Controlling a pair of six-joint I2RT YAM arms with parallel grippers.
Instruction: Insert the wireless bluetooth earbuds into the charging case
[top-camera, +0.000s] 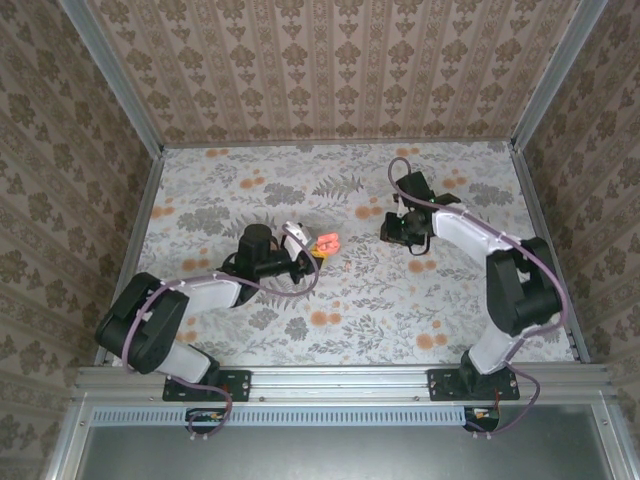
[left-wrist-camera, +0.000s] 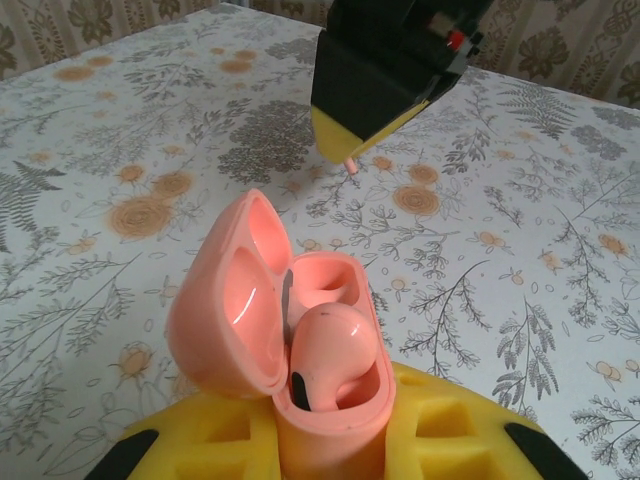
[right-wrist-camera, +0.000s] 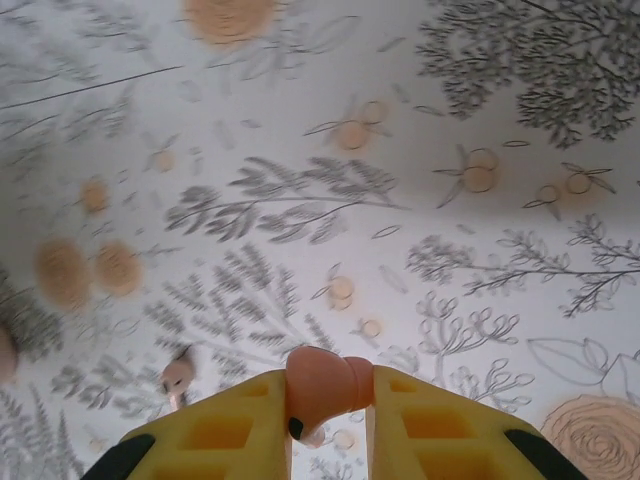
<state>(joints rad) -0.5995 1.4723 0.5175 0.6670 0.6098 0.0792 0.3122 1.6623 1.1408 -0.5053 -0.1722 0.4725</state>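
Salmon-pink plastic earbud (right-wrist-camera: 322, 385) pinched in narrow right gripper (right-wrist-camera: 328, 432), well right of open pink clamshell charging case (left-wrist-camera: 225, 310) clamped by left gripper (left-wrist-camera: 330, 455), twin bud (left-wrist-camera: 335, 345) seated inside. Bring over case's empty socket (left-wrist-camera: 325, 282), stem down, lower gently, then release.

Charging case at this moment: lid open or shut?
Open. The charging case has its lid swung back, showing one earbud seated in the near socket and the far socket empty.

Left fingers (left-wrist-camera: 190, 432), right fingers (right-wrist-camera: 250, 395): both clamped.
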